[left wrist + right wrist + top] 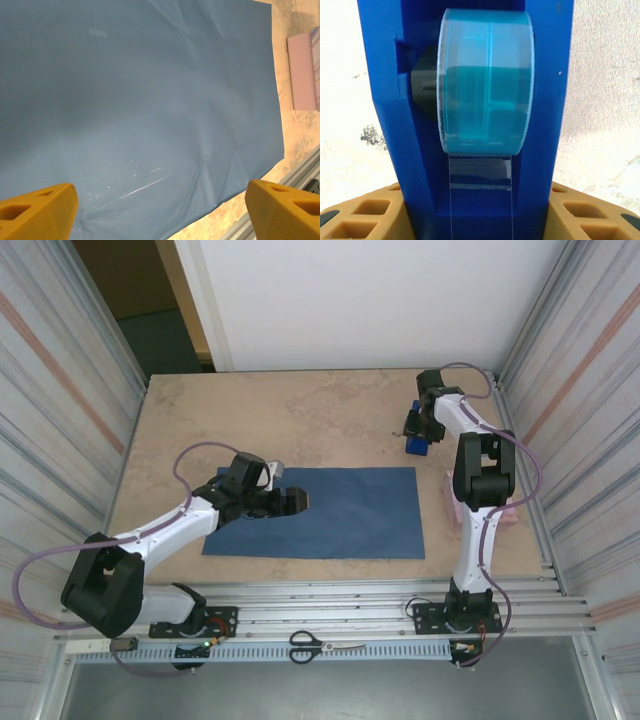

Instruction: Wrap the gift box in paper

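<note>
My left gripper (pixel 297 500) hangs over the thin rectangular sheet of dark navy blue paper (pixel 330 515), its jaws spread wide with nothing between them. In the left wrist view, its two yellow fingertips (pixel 37 210) stand far apart above the paper (pixel 140 100), not touching it. The paper lies flat, dark face up, in the middle of the beige marbled stone table (pixel 300 410), a little toward 6 o'clock, and my left gripper is over its 9 o'clock end.

The flat square pink marbled gift box (pixel 450 502) lies at the 3 o'clock edge of the table, just beside the paper's short edge but apart from it, and partly hidden under my right arm. From the left wrist I see the gift box (pixel 302 70) as a pale pink slab past the paper's edge.

My right gripper (pixel 418 432) is at about 2 o'clock, closed on the small blocky royal-blue plastic tape dispenser (pixel 470 100), with a yellow finger (pixel 365 212) against each side. The roll of clear tape (pixel 485 80) faces the right wrist camera. I cannot tell whether the dispenser rests on the table.

Black-handled metal scissors (pixel 325 646) lie at 6 o'clock, on the rail between my arms' bases.
</note>
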`<state>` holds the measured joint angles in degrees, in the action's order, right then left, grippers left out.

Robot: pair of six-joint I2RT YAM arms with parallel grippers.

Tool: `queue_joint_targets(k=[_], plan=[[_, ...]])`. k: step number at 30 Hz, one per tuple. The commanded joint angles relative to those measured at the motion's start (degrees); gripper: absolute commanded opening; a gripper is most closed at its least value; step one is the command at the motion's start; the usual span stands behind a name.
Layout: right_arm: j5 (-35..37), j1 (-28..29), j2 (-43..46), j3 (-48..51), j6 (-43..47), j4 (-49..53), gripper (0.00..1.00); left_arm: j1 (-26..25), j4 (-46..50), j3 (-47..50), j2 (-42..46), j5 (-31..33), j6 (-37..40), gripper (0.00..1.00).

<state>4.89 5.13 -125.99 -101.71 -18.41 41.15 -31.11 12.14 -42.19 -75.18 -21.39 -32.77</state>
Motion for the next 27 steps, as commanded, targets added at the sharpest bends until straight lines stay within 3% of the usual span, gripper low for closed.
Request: queue_joint_targets(k=[1, 12, 18, 23, 27], plan=[[-1.29, -0.38, -3.35, -0.35, 0.40, 3.89, 0.40, 0.48, 0.81, 0.13, 0.47, -0.95, 1.52, 0.87], [-4.09, 0.24, -1.29, -9.44, 0.67, 6.48, 0.92, 0.53, 2.96, -2.52, 0.12, -1.16, 3.01, 0.88], [-4.34, 0.32, 7.74, -6.28, -0.29, 6.27, 0.98, 0.61, 2.62, -2.21, 0.04, -0.85, 2.81, 0.87], [-6.17, 0.82, 24.94, 10.43, -2.90, 1.06, 0.96, 2.59, 0.95, -0.13, -0.06, -2.32, 2.18, 0.84], [-11.97, 3.50, 38.84, 25.75, -7.48, -3.67, 0.86, 5.66, 0.16, 1.33, 0.63, -4.47, 2.10, 0.82]])
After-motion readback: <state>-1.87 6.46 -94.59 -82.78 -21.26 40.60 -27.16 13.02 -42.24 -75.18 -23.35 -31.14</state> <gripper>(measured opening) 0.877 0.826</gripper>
